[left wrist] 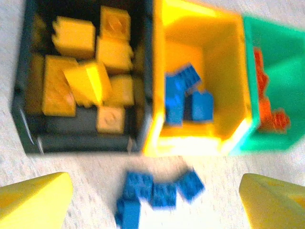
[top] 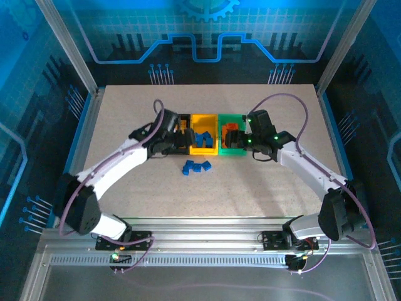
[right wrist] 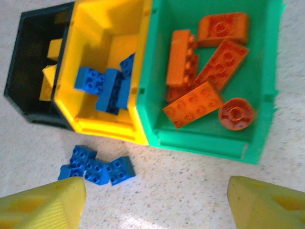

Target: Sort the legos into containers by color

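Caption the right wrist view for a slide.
Orange bricks in green bin, blue bricks in yellow bin, loose blue bricks nearby.

The tabletop (top: 250, 188) I work over is a pale, speckled beige slab. Behind its far edge stands a back wall (top: 282, 31) printed with blue circuit lines and a gear emblem (top: 208, 7). A silver post (top: 66, 44) rises at its far left corner and a second post (top: 349, 44) at its far right. A ribbed metal rail (top: 207, 227) runs along its near edge.

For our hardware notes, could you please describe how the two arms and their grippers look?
The left arm and right arm have white links, black joints and a looping purple cable each. Their black wrists carry small green lights. The fingers are yellow wedges.
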### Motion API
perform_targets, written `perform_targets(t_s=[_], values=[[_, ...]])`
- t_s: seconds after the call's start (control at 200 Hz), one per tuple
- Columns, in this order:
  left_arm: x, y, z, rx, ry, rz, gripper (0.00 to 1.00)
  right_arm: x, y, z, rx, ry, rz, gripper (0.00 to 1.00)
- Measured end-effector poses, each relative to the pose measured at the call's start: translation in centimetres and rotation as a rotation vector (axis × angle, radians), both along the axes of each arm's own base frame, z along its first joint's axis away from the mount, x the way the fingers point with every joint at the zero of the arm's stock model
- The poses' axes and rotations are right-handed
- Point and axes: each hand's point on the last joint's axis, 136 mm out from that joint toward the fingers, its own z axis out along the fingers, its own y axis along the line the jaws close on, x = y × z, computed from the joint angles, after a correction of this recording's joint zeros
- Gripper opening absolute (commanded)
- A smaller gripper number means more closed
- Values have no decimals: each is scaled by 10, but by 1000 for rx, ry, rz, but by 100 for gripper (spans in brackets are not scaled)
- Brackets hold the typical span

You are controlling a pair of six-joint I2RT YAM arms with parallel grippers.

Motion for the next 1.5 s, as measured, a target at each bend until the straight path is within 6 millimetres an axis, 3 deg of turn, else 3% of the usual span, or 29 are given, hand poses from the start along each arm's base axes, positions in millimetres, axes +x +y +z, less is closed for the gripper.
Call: perform_targets(t_s=[0.08, 0.155, 0.25, 0.33, 0.52, 0.685, 0.81, 0.991, 1.261, 1.351, 1.501], values=[[-28, -9, -20, -9, 32, -57, 84, -7, 8, -8, 29, 18, 51, 78], [-49, -7, -54, 6, 103, -63, 76, -13, 15, -12, 47, 26, 95, 78], [-67, 3, -94, 37, 190, -50, 75, -19, 23, -13, 57, 27, 136, 78], [-73, 6, -114, 52, 225, -50, 75, -21, 28, -12, 59, 21, 159, 78], [-60, -5, -126, 35, 197, -60, 70, -21, 28, -11, 57, 16, 164, 78], [-54, -9, -142, 52, 204, -66, 53, -21, 28, -12, 56, 16, 164, 77], [-53, -6, -149, 73, 212, -61, 35, -20, 28, -12, 54, 15, 161, 78], [-54, -13, -137, 48, 183, -68, 16, -20, 28, -12, 53, 14, 160, 78], [-51, -8, -66, -32, 34, -40, 20, -20, 27, -12, 52, 14, 159, 77], [-33, -12, -41, -48, 0, -30, 20, -20, 27, -14, 51, 15, 158, 77], [25, -43, 0, -73, -73, -38, 19, -24, 25, -23, 41, 32, 155, 77]])
